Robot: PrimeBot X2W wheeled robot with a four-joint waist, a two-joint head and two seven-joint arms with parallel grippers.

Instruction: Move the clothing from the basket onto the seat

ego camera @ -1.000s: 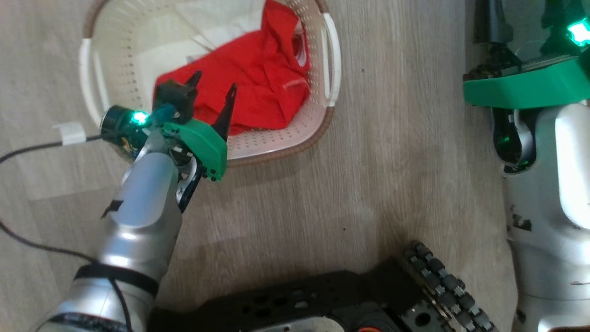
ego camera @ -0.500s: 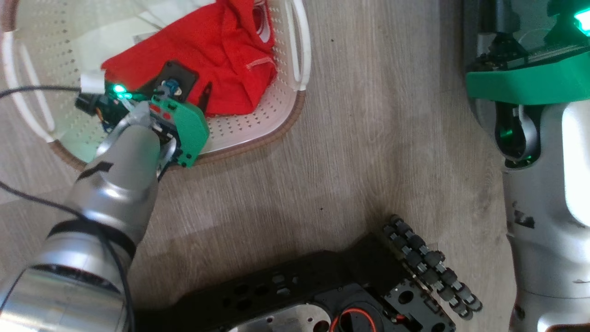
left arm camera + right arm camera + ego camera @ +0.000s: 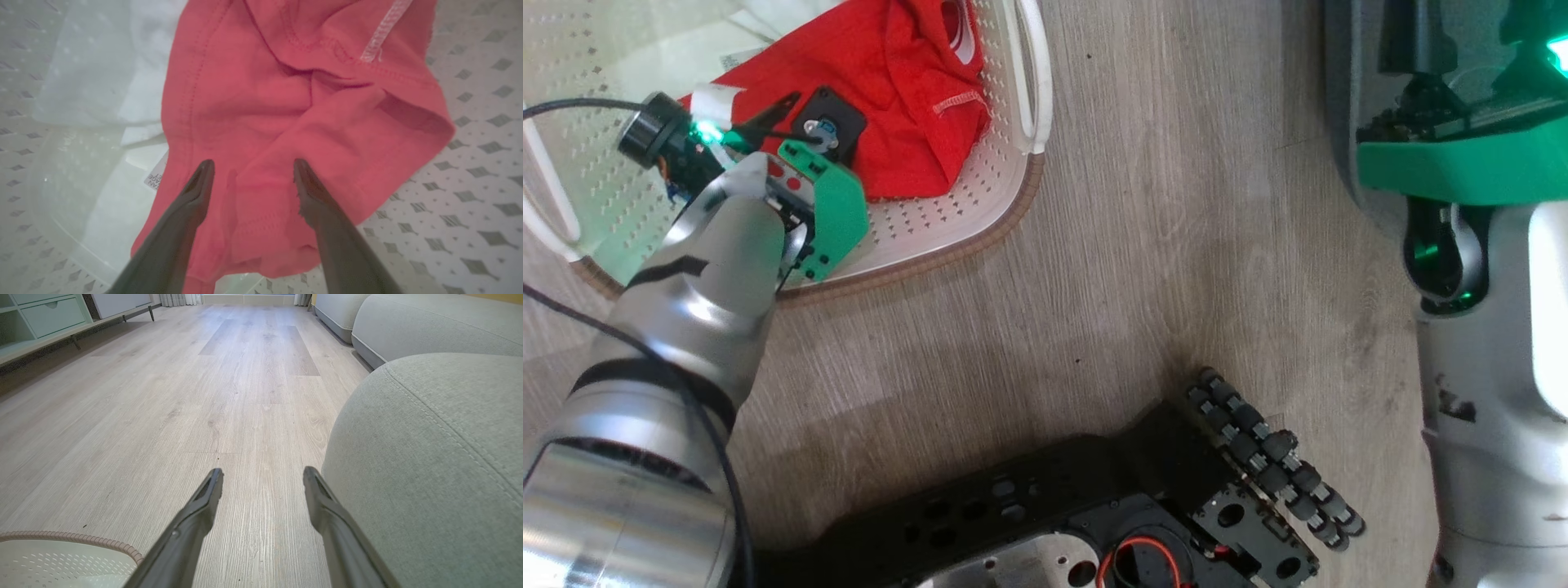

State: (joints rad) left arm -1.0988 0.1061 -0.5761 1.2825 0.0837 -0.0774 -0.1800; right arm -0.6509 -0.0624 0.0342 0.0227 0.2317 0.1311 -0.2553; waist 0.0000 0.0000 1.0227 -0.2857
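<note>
So, the left gripper (image 3: 253, 163) hangs inside the basket (image 3: 964, 216), fingers spread wide just over the red clothing (image 3: 286, 102), gripping nothing. A pale cloth (image 3: 102, 73) lies beside the red. The right gripper (image 3: 263, 471) is wide open too, empty, above the floor (image 3: 204, 396) next to the seat (image 3: 441, 457).

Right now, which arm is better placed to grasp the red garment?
Left. The left gripper, open, hangs over the red garment in the basket; the right gripper faces floor beside the seat.
</note>
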